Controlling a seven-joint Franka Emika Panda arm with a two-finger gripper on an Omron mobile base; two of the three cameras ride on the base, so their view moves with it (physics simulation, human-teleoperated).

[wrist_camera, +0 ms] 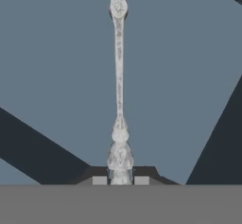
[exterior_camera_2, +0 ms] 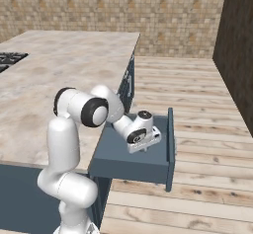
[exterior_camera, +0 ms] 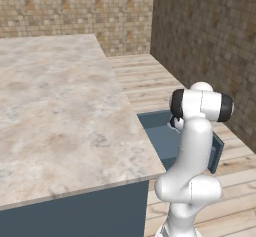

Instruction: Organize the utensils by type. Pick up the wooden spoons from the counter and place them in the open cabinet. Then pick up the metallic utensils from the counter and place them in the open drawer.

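Because the arm reaches out past the corner of the marble surface (exterior_camera: 60,116) in the left base view, its white links hide most of the open drawer (exterior_camera: 159,131), of which a blue-grey wall and a strip of flat bottom show behind the forearm. Wooden floor lies open to the right, so there is free room beyond the drawer on that side.

Seen from the right base view, the drawer (exterior_camera_2: 116,166) stands pulled out from the cabinet front below the surface, and the end effector (exterior_camera_2: 144,149) points down into it, low over the bottom. That posture suits a release inside the box. The front panel stands close to the hand's right, the nearest edge to mind when lifting out.

Looking along the fingers in the hand view, the end effector (wrist_camera: 120,180) is clamped on the ornate handle of the slim silver-grey metal spoon (wrist_camera: 118,76), which runs straight away from it over the drawer's blue floor. Dark walls cross the corners, with bare floor either side.
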